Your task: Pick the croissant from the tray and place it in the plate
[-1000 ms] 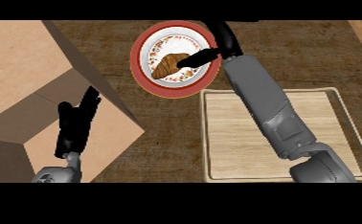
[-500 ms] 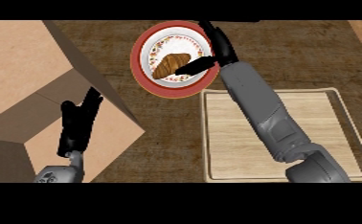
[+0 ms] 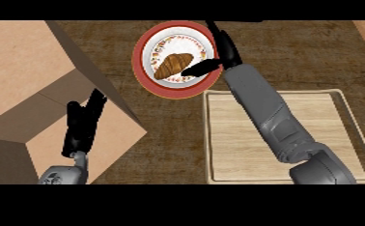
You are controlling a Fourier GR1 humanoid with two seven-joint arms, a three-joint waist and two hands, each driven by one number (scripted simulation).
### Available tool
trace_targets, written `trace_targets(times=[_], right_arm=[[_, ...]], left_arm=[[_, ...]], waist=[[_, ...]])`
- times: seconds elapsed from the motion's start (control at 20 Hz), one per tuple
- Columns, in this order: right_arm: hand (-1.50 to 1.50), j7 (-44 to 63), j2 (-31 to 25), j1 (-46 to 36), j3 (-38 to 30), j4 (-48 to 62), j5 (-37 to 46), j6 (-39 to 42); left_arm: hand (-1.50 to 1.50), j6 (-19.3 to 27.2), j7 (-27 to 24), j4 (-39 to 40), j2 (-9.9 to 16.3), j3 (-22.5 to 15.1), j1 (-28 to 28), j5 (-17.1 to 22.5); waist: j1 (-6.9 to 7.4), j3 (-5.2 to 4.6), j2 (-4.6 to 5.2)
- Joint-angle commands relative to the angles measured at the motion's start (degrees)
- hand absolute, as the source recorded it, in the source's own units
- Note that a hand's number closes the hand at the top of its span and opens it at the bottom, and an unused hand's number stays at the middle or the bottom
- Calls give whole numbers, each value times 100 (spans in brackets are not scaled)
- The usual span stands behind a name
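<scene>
croissant lies on plate; right hand open beside it.

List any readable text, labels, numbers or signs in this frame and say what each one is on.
None can be read.
The round red-rimmed plate has only a speckled pattern on its white centre, no letters.
The brown croissant, light wooden tray, dark wood-grain counter and tan box-like block carry no markings.
The black right hand and black left hand show no labels.
</scene>
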Motion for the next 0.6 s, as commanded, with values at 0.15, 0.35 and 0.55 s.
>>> trace_targets(times=[0.15,0.35,0.55], right_arm=[[-150,109,-129,-4,-20,110,138,-272],[-150,-168,-219,273,-18,206,210,-185],[-150,63,-315,184,-20,158,272,-207]], left_arm=[[0,-27,185,-240,99,137,-52,37],[0,-43,20,54,12,77,-130,-32],[0,-54,47,84,22,155,-54,0]], waist=[[-10,2,-11],[-1,2,12],[-33,1,-12]])
